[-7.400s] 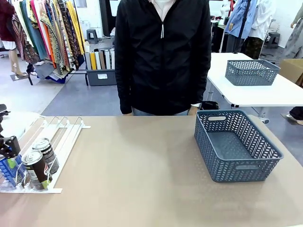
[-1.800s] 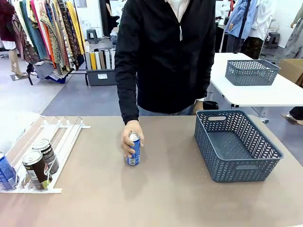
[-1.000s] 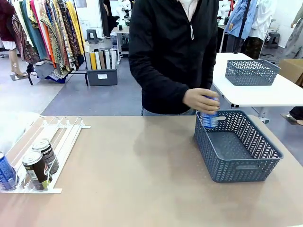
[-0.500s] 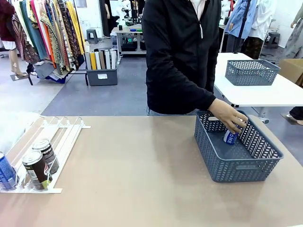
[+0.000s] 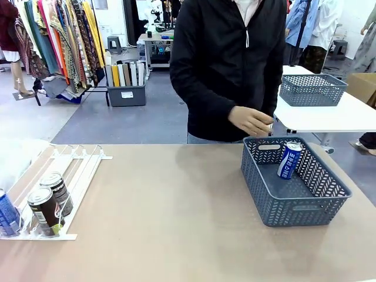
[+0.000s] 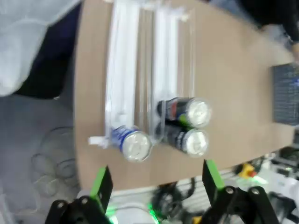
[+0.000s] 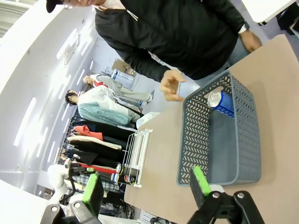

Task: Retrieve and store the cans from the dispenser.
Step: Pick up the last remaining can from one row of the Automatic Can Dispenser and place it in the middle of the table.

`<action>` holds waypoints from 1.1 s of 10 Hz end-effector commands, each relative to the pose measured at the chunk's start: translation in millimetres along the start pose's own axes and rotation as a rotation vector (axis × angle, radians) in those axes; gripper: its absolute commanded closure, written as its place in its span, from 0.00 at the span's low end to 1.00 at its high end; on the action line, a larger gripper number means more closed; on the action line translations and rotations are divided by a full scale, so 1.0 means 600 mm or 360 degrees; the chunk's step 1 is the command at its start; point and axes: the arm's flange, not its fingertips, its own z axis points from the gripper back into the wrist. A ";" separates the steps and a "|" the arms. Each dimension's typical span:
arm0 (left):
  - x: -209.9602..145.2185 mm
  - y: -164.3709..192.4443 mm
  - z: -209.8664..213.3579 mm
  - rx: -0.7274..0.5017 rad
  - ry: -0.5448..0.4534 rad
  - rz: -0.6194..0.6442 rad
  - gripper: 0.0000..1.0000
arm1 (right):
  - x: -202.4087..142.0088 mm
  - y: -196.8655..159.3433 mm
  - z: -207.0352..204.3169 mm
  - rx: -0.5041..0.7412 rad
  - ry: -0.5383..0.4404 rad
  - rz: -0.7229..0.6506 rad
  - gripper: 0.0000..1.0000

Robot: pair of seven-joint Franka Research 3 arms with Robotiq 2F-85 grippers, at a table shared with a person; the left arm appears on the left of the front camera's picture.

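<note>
One blue can (image 5: 289,159) leans tilted inside the grey basket (image 5: 305,208); three cans (image 5: 44,208) sit at the dispenser's (image 5: 82,167) low end. The left gripper (image 6: 155,175) and right gripper (image 7: 145,183) both stand spread, empty.

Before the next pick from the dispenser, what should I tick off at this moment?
1. Blue can inside the basket: ok, leaning tilted against a wall.
2. Person's hand off that can: ok, above the far rim.
3. Dispenser stocked: ok, three cans at its low end.
4. Left gripper open: ok, looking down at those cans.
5. Right gripper open, nothing between its fingers: ok.
</note>
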 end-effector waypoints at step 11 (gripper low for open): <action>-0.011 -0.041 -0.234 0.0372 0.0511 -0.0087 0.00 | 0.005 0.001 -0.002 0.0030 -0.0025 0.0042 0.00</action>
